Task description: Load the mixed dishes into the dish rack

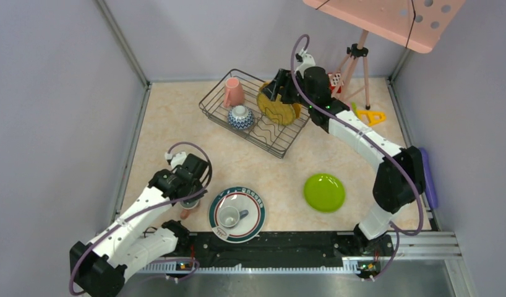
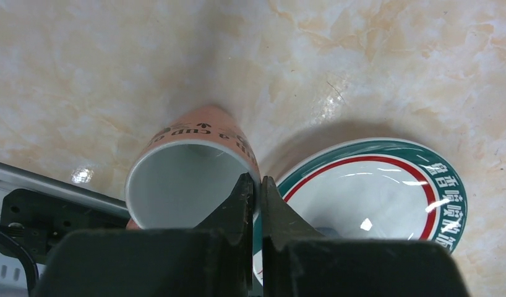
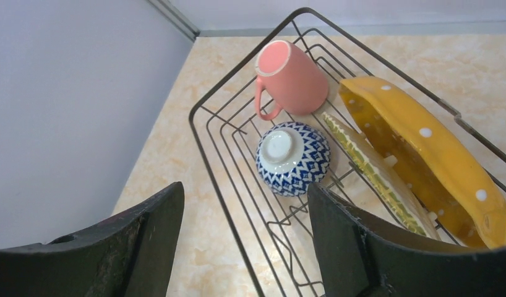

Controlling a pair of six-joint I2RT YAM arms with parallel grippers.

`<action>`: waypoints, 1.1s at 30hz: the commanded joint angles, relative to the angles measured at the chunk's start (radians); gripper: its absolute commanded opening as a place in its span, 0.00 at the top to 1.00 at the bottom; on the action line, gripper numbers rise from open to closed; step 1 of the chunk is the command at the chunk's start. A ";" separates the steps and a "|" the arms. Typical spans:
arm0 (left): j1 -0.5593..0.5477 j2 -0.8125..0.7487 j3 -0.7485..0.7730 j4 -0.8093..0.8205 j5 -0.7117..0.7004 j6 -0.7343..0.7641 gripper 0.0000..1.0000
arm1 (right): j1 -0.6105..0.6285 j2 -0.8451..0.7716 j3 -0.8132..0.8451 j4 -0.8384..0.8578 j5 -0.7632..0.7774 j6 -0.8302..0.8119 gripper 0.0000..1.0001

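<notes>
The dark wire dish rack (image 1: 214, 117) stands at the back centre. It holds a pink mug (image 1: 233, 92), a blue-white patterned bowl (image 1: 240, 117) upside down, and the yellow dotted plate (image 1: 279, 110) on edge. My right gripper (image 1: 276, 85) hovers open and empty above the rack (image 3: 204, 148). The right wrist view shows the mug (image 3: 294, 77), the bowl (image 3: 294, 158), the dotted plate (image 3: 424, 154) and the olive-yellow plate (image 3: 374, 173) leaning beside it. My left gripper (image 2: 255, 185) is shut on the rim of a second pink mug (image 2: 195, 179), next to the green-rimmed white plate (image 2: 436, 185). That plate (image 1: 257, 213) carries a small white cup (image 1: 229, 216). The lime green plate (image 1: 324, 192) lies at the right.
A tripod (image 1: 355, 62) and colourful toy blocks (image 1: 334, 80) stand at the back right, with a yellow triangle piece (image 1: 372, 116) near them. A pink perforated board (image 1: 386, 18) hangs overhead. Grey walls enclose the table on three sides. A metal rail (image 1: 287, 244) runs along the front edge.
</notes>
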State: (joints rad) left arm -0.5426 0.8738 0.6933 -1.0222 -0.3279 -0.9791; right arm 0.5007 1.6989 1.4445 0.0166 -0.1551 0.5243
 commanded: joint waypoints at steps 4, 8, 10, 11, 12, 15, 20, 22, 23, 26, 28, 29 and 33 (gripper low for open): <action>0.001 -0.004 0.146 0.030 0.011 0.069 1.00 | -0.008 -0.141 -0.085 0.089 -0.156 0.006 0.23; 0.000 -0.013 0.243 0.070 0.032 0.169 1.00 | -0.008 -0.167 -0.153 0.146 -0.265 0.010 0.20; 0.002 -0.009 0.281 0.062 0.006 0.199 1.00 | -0.008 -0.178 -0.187 0.158 -0.289 0.008 0.20; 0.001 -0.003 0.305 0.056 -0.005 0.213 1.00 | -0.008 -0.189 -0.206 0.166 -0.298 0.007 0.20; 0.002 0.005 0.330 0.053 -0.010 0.226 1.00 | -0.008 -0.197 -0.228 0.182 -0.306 0.006 0.19; 0.002 0.036 0.427 0.070 0.000 0.260 1.00 | -0.008 -0.228 -0.297 0.223 -0.320 0.003 0.19; 0.003 0.047 0.462 0.184 0.076 0.307 1.00 | -0.007 -0.279 -0.369 0.224 -0.339 -0.033 0.19; 0.004 0.058 0.464 0.214 0.101 0.322 1.00 | -0.008 -0.311 -0.393 0.195 -0.335 -0.060 0.19; 0.004 0.067 0.469 0.214 0.101 0.325 1.00 | -0.008 -0.328 -0.403 0.174 -0.328 -0.074 0.19; 0.006 0.098 0.475 0.188 0.057 0.322 1.00 | -0.008 -0.382 -0.433 0.097 -0.286 -0.099 0.19; 0.010 0.113 0.458 0.172 -0.011 0.306 1.00 | -0.008 -0.411 -0.453 0.031 -0.233 -0.093 0.19; 0.013 0.120 0.441 0.179 -0.044 0.305 1.00 | -0.007 -0.424 -0.463 -0.002 -0.196 -0.082 0.19; 0.060 0.158 0.353 0.258 -0.042 0.296 1.00 | -0.008 -0.459 -0.506 -0.165 -0.104 -0.044 0.19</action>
State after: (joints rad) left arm -0.5232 1.0084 1.1019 -0.8757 -0.3149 -0.6811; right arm 0.5007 1.2816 0.9745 0.0216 -0.3771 0.4644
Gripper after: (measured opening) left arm 0.035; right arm 0.808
